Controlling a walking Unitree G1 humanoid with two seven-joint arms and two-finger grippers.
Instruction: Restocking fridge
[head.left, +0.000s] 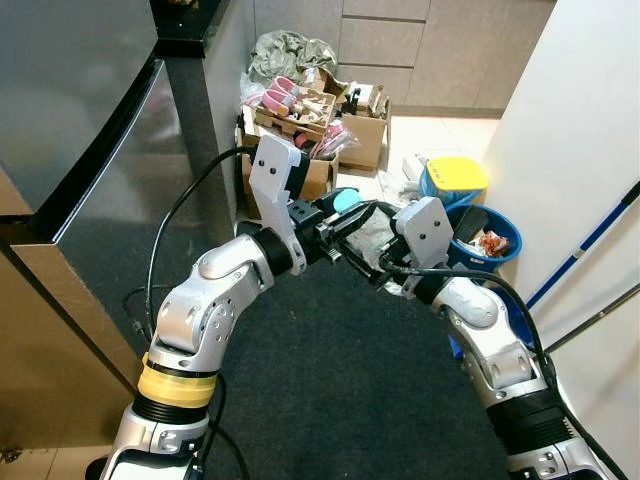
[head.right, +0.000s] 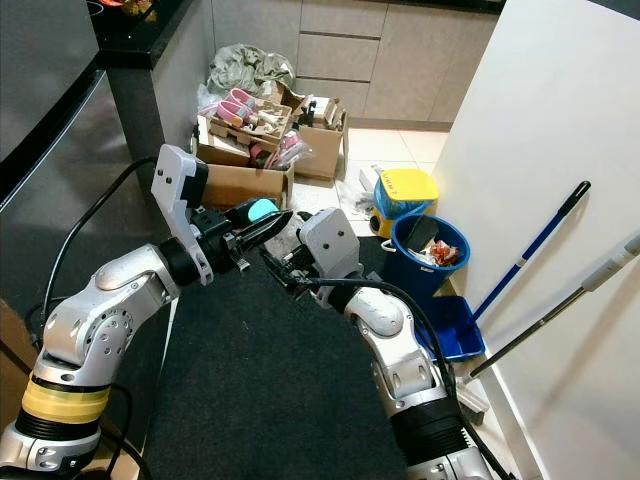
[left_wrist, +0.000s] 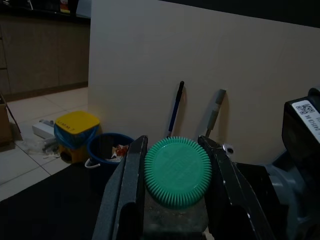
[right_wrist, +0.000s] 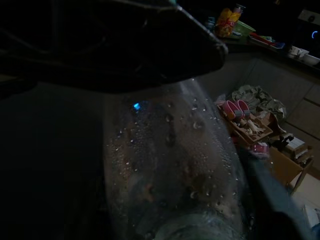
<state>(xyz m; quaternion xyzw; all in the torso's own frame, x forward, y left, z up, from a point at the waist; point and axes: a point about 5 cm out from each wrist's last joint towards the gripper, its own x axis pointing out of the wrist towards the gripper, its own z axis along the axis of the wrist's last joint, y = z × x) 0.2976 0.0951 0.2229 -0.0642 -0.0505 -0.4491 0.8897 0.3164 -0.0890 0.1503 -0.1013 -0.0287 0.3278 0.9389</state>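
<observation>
Lying crosswise between the two grippers at chest height: a clear plastic bottle (left_wrist: 172, 220) with a ribbed teal cap (left_wrist: 177, 172), wet with droplets on its wall in the right wrist view. Its long axis runs roughly from one wrist toward the other, cap end toward the left wrist camera, body (right_wrist: 175, 165) toward the right gripper.

Left gripper (head.left: 340, 225): fingers (left_wrist: 131, 185) part-way apart, one on each side of the neck just below the cap, pressed against it, so clamped on the bottle. Cap shows as a teal spot at the fingertips in the head views (head.right: 262, 210).

Right gripper (head.right: 285, 265): tips a little apart from the left gripper's tips, bottle body right in front of its camera and very close. Whether its fingers are round the body or just beside it, cannot tell; too dark.

Judgement: a hand-over between arms looks in progress; both are equally near, left has the sure hold.

Outward: fridge door (head.left: 90, 150), stainless, shut, on the left arm's side, well apart from the bottle. Beyond the grippers, cardboard boxes (head.left: 300, 115); on the right arm's side, blue bucket (head.right: 430, 250) and yellow-lidded bin (head.right: 405, 190)
</observation>
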